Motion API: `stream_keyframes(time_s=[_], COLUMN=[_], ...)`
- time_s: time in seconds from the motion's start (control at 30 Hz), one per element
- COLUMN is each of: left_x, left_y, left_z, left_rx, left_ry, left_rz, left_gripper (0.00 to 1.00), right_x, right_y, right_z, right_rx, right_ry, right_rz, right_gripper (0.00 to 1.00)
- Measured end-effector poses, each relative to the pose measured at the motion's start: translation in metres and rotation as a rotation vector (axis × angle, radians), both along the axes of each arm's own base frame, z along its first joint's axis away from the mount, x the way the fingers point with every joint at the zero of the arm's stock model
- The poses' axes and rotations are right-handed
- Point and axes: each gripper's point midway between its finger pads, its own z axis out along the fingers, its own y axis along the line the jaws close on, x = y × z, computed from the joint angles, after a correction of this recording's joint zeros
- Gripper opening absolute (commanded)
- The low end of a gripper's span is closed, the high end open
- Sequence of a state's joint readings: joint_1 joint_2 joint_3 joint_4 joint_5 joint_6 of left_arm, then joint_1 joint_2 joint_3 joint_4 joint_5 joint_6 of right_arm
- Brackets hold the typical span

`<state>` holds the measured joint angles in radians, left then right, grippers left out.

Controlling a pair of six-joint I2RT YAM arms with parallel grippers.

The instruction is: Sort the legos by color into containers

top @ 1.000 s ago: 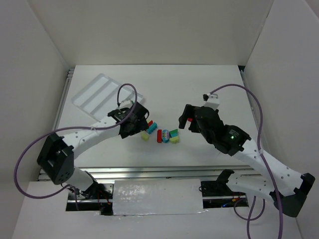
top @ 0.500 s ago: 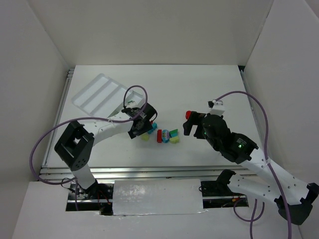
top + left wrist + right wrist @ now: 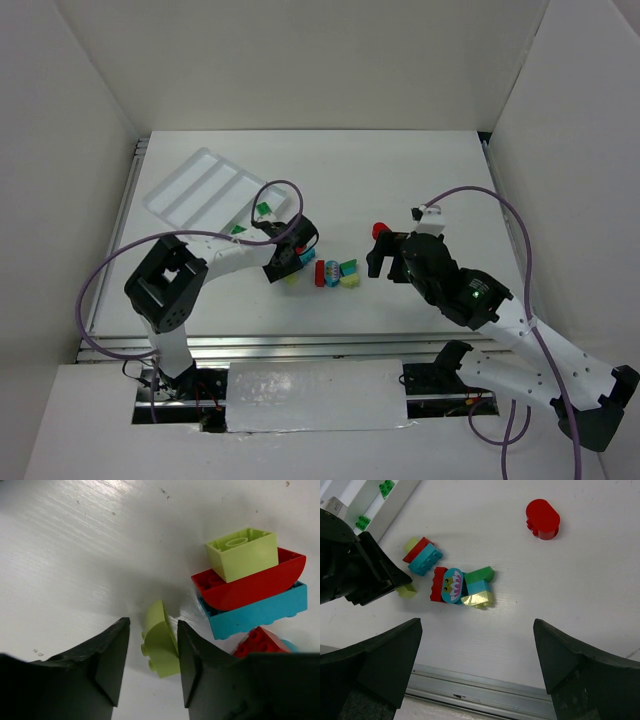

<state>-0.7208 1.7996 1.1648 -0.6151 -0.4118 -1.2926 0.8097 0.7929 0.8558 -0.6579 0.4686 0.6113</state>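
White walls [image 3: 300, 70] close in the white surface [image 3: 420, 170] on the left, right and far sides, and a metal rail [image 3: 470, 682] runs along its near edge. The white tray [image 3: 190, 185] lies slantwise toward the far left corner, its long narrow compartments parallel. Two green bricks [image 3: 262, 208] sit in the compartment on the side facing the pile. The other bricks gather near the middle of the surface, well apart from every wall. The left tool [image 3: 154, 626] hangs low over a small lime brick [image 3: 161, 652] that lies on its side, studs pointing sideways. Its fingers [image 3: 112, 655] stand narrow on either side of the brick. One seems to touch it, while a strip of surface shows between the brick and the other, so nothing is clamped. Just beside it lies a row [image 3: 250, 585]: a lime piece, hollow side facing sideways, then a curved red one, then a teal one. Near the row is a cluster [image 3: 465, 586] of red, green, teal and pale yellow pieces touching one another, one of them bearing a round teal face. A red rounded brick [image 3: 542, 517] lies alone, apart on the cluster's far right. The right tool [image 3: 476, 630] hovers to the right of the cluster with its jaws wide, holding nothing. Broad white surface stretches from the bricks to the far wall and to the right wall. The tray's near end lies close to the left arm.
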Motion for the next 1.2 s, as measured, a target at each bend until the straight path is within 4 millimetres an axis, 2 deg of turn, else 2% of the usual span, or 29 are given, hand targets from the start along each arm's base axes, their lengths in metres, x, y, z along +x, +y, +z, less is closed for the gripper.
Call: stream_keyframes(time_s=[0.07, 0.1, 0.2, 0.27, 0.37, 0.43, 0.5, 0.57, 0.63, 0.7, 0.77, 0.83, 0.93, 1.03, 1.13, 1.2], left_x=[0.0, -0.001, 0.0, -0.002, -0.007, -0.006, -0.001, 0.013, 0.034, 0.058, 0.074, 0.087, 0.109, 0.13, 0.141, 0.142], left_y=[0.0, 0.001, 0.001, 0.003, 0.013, 0.023, 0.032, 0.054, 0.086, 0.13, 0.169, 0.195, 0.212, 0.223, 0.231, 0.235], left_z=[-0.002, -0.002, -0.001, -0.001, 0.008, 0.027, 0.057, 0.092, 0.124, 0.145, 0.153, 0.154, 0.144, 0.123, 0.096, 0.077], left_rx=[0.0, 0.0, -0.006, -0.005, 0.019, 0.022, 0.001, -0.017, -0.037, -0.029, 0.001, 0.037, 0.062, 0.084, 0.098, 0.104], left_ry=[0.0, 0.002, -0.005, -0.007, -0.019, -0.06, -0.128, -0.207, -0.279, -0.332, -0.348, -0.338, -0.299, -0.244, -0.187, -0.141], left_rz=[0.001, 0.002, 0.015, 0.022, 0.029, 0.041, 0.063, 0.113, 0.197, 0.302, 0.387, 0.432, 0.46, 0.471, 0.481, 0.473], left_gripper=[0.4, 0.25, 0.07, 0.0, 0.0, 0.0, 0.0, 0.0, 0.0, 0.0, 0.0, 0.0, 0.0, 0.01, 0.07, 0.16], right_x=[0.0, 0.0, 0.0, 0.0, 0.0, 0.0, 0.0, 0.0, 0.0, -0.001, -0.001, -0.001, -0.002, -0.002, -0.002, -0.002], right_y=[0.001, 0.001, 0.001, 0.001, 0.002, 0.003, 0.003, 0.004, 0.005, 0.006, 0.007, 0.008, 0.009, 0.01, 0.011, 0.011], right_z=[0.0, 0.0, 0.0, 0.0, 0.0, 0.001, 0.001, 0.002, 0.002, 0.001, 0.0, -0.001, -0.002, -0.003, -0.005, -0.005], right_rx=[0.001, 0.001, 0.001, 0.002, 0.005, 0.007, 0.008, 0.011, 0.012, 0.012, 0.013, 0.01, 0.005, 0.001, -0.004, -0.006], right_ry=[0.001, 0.001, 0.001, 0.0, 0.0, -0.001, -0.003, -0.003, -0.002, -0.001, 0.002, 0.006, 0.009, 0.012, 0.017, 0.019], right_rz=[0.003, 0.004, 0.007, 0.008, 0.012, 0.014, 0.016, 0.02, 0.023, 0.028, 0.034, 0.041, 0.05, 0.06, 0.065, 0.069], right_gripper=[1.0, 1.0, 1.0, 1.0, 1.0, 1.0, 1.0, 1.0, 1.0, 1.0, 1.0, 1.0, 1.0, 1.0, 1.0, 1.0])
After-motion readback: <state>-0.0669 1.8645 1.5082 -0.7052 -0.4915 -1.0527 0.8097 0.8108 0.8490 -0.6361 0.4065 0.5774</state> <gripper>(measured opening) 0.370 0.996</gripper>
